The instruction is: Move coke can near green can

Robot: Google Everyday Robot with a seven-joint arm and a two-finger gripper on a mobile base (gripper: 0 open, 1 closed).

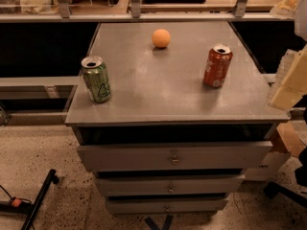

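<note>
The coke can point(217, 66), red with white script and a silver top, stands upright on the right side of the grey cabinet top point(163, 90). The green can point(96, 79), with a dark looping mark and a silver top, stands upright near the top's front left corner. The two cans are far apart, about half the width of the top. My gripper point(289, 80) shows as a pale blurred shape at the right edge of the camera view, to the right of the coke can and clear of it, holding nothing that I can see.
An orange ball point(161, 38) lies at the back middle of the top. The cabinet has three drawers point(173, 156) below. A railing point(144, 16) runs behind it. A black stand leg point(38, 195) lies on the floor at the left.
</note>
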